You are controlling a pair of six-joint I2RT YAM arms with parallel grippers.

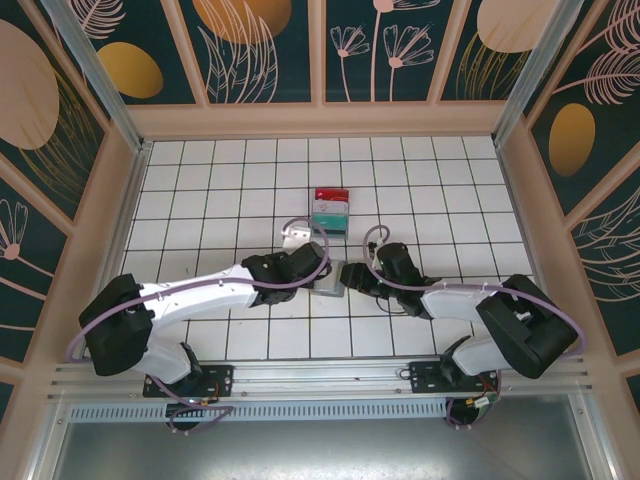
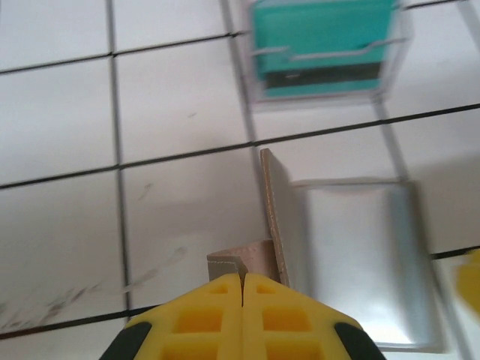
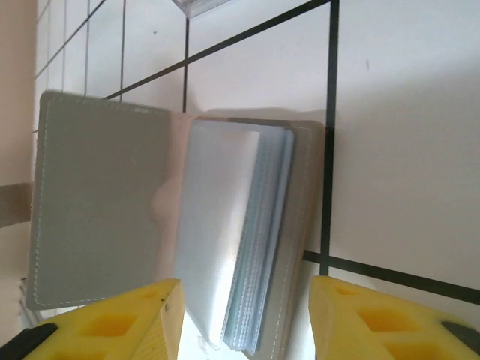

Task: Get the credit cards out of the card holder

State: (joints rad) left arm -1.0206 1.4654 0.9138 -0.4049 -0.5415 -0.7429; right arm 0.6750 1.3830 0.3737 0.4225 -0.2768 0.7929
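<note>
Tiles (image 1: 200, 210) white, walls (image 1: 260, 50) floral; left pincer (image 2: 241, 281) pinches card holder (image 2: 360, 255) cover, right pincer (image 3: 241, 289) gapes empty.

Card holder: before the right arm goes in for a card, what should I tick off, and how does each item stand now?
1. Grip of left fingers on the cover of the card holder: ok, shut on its edge, cover standing up.
2. Opening of right fingers: ok, apart, with the sleeves between them in the right wrist view.
3. Access to the sleeves: ok, pale bundle exposed and lying flat.
4. A card showing to grasp: cannot tell, the sleeves look blank.
5. Path clear of the red, white and teal stack: ok, it lies apart, beyond the holder.
</note>
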